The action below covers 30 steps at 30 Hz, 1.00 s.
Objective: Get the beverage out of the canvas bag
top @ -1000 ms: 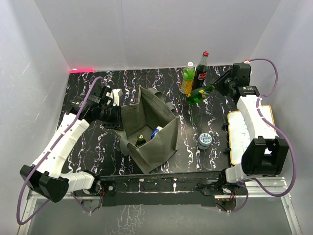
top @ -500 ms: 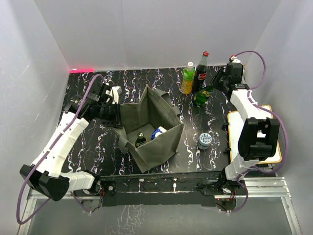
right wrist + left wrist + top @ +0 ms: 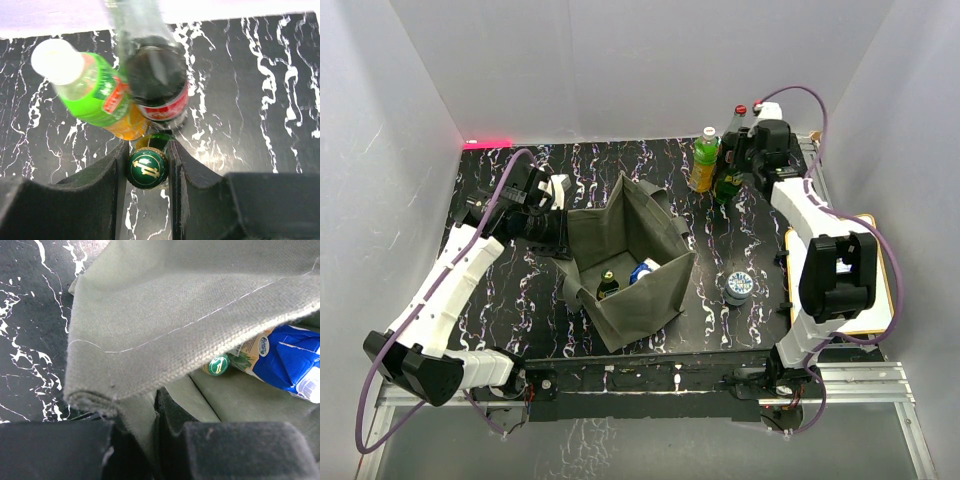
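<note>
My right gripper pinches the green bottle by its cap, beside a cola bottle. My left gripper clamps the canvas bag at its rim.

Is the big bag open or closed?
Open. The canvas bag gapes wide at the top, the left fingers pinch its rim, and a green-capped bottle and a blue carton show inside.

Black marble table: canvas bag sits mid-table. Behind-right of the bag stand a green-label bottle and a cola bottle. Right of the bag: round tin, then white tray.
</note>
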Each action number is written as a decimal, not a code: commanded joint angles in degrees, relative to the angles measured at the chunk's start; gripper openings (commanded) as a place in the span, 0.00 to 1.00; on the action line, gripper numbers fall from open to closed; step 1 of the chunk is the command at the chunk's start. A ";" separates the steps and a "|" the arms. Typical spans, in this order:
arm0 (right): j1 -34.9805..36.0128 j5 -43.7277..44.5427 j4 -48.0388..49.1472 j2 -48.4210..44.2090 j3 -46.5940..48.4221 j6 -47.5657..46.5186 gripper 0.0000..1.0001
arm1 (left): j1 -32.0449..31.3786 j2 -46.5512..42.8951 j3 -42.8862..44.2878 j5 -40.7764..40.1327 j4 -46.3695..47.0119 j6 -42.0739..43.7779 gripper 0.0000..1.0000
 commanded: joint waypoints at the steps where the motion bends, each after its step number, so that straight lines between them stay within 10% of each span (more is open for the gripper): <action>1: 3.64 3.92 17.42 -3.15 -2.74 -7.83 0.09 | 0.15 -1.06 3.76 -1.84 2.86 0.79 0.05; 9: 4.27 5.09 16.76 -4.36 -6.65 -7.12 0.38 | 0.10 -1.04 4.11 -2.21 2.57 0.58 0.05; 17: 4.23 6.01 4.62 -6.43 0.86 -5.54 0.91 | 0.10 0.53 5.53 -1.52 3.04 0.15 0.04; 30: 4.35 -9.72 -6.94 -34.97 -25.67 12.17 0.98 | 0.15 1.10 5.80 0.82 6.40 -3.92 0.03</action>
